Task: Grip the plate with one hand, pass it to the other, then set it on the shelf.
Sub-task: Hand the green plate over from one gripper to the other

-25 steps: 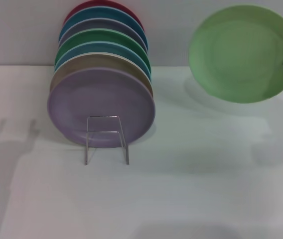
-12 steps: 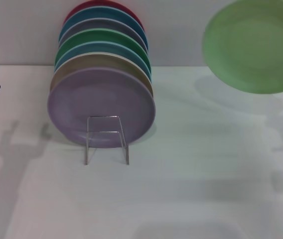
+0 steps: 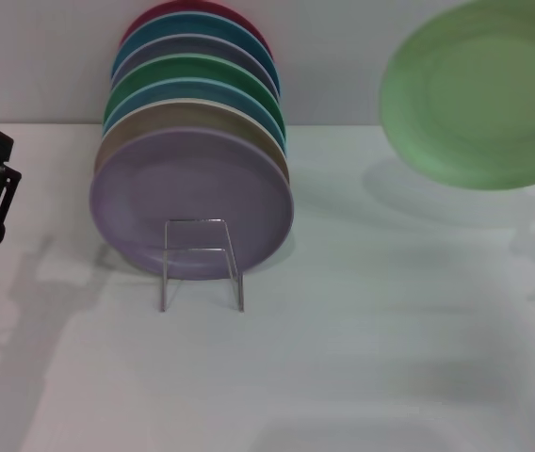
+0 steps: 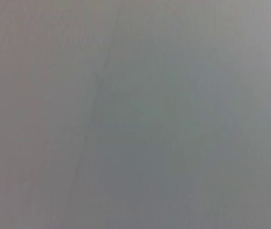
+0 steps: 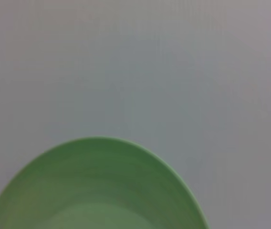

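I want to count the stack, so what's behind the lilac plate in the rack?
Behind the lilac plate only rims show: tan, blue, emerald, grey-lilac, blue, red. Their faces and the rack's rear are covered.

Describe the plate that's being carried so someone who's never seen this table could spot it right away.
Start at the row of coloured plates standing on edge in the wire rack on the white table. Look up and to the robot's right: the mint-green plate hangs in the air, tilted. It is the only pale green one, and the only one outside the rack.
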`<state>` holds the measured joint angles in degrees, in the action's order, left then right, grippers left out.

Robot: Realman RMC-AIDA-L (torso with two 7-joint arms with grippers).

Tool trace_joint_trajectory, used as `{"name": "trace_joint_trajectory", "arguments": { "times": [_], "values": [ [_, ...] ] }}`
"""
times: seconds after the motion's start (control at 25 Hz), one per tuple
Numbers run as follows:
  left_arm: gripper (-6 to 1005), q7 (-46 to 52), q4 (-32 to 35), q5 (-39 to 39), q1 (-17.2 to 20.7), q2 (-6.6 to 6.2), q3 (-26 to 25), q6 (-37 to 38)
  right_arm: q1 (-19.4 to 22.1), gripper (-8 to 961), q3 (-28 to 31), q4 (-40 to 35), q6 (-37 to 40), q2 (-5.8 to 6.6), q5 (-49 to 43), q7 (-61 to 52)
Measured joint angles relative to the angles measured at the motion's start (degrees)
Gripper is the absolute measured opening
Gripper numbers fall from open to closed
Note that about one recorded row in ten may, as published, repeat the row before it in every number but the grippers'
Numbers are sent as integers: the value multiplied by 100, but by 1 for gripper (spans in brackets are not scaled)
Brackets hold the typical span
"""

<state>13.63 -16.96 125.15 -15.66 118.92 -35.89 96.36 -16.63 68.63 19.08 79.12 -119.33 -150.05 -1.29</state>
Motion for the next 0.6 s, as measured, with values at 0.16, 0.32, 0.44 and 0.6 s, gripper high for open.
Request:
{"name": "trace_joint_trajectory", "arguments": {
  "times": [0.16, 0.32, 0.44, 0.6],
  "values": [
    [801, -3, 0, 0, 12, 0, 125, 52, 34, 23, -160, -104, 128, -6, 2, -230],
    [801, -8, 4, 0, 11, 0, 253, 75, 81, 22, -300, -264, 322, -9, -4, -450],
    [801, -13, 24, 0, 0, 0, 361, 79, 121, 22, -464, -407, 531, -12, -9, -543],
    [801, -24, 16, 0, 1, -1, 488, 115, 214, 22, -576, -486, 760, -12, -11, -565]
  ]
}}
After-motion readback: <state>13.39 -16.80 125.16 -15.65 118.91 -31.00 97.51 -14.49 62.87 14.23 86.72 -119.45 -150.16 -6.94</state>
